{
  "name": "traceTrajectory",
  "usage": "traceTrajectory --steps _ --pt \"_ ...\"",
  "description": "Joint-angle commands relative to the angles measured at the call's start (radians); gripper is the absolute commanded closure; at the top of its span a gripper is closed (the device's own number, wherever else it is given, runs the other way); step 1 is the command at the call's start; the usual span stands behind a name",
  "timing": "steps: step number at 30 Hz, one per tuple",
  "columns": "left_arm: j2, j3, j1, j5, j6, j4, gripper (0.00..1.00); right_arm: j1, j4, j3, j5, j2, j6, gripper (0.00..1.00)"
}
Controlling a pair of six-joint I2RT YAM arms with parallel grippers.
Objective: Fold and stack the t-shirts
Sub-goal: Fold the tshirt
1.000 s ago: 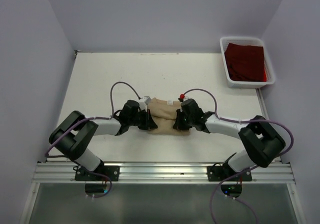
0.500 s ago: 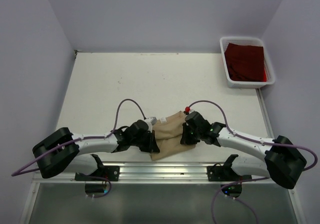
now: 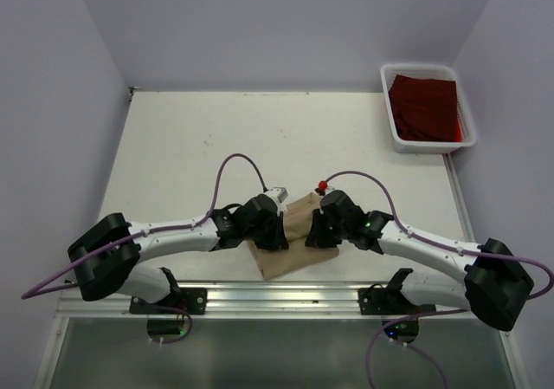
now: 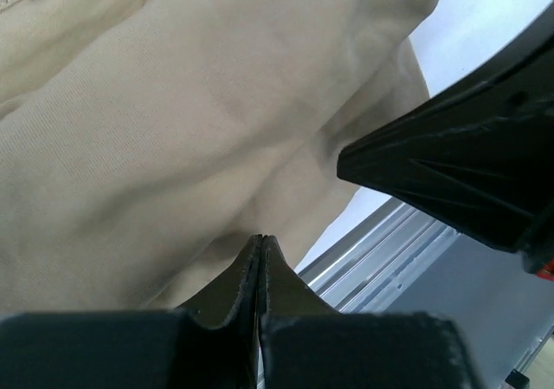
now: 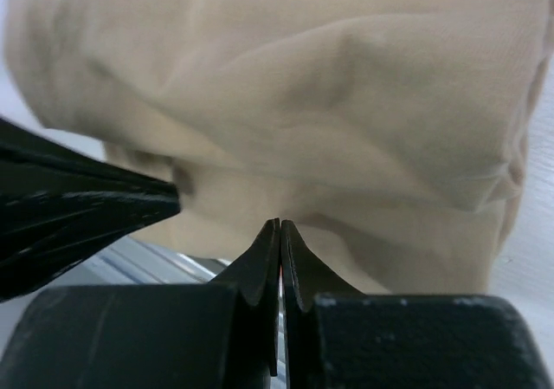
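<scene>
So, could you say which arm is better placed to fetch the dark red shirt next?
Probably right: the dark red shirt lies in the bin at the far right, nearer the right claw.

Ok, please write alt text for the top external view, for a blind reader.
Two robot arms hover over a tan t-shirt at the near edge of a table, the left tool and right tool both shut. A dark red t-shirt lies in a white bin at the far right.

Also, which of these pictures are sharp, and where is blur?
Top view: sharp, even light. Left wrist view: tan shirt weave sharp, left pincer body blurred. Right wrist view: shirt softer, right pincer blurred.
</scene>
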Motion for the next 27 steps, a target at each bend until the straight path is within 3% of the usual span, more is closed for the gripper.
traceTrajectory --steps 1,4,10,22,27 --pt "0.010 0.011 -0.002 -0.031 0.022 -0.016 1.00 0.006 0.076 0.013 -0.058 -0.061 0.044 1.00" --pt "0.032 0.000 -0.002 -0.017 0.016 0.009 1.00 0.013 0.206 -0.039 -0.111 -0.072 0.092 1.00" --pt "0.091 -0.023 -0.002 0.006 0.005 0.069 1.00 0.035 0.281 -0.111 -0.062 0.007 0.106 1.00" --pt "0.064 0.003 -0.002 0.000 -0.012 0.106 1.00 0.104 0.312 -0.164 0.060 0.213 0.101 1.00" --pt "0.079 0.034 0.007 -0.086 0.005 0.149 1.00 0.130 0.314 -0.167 0.076 0.236 0.106 1.00"
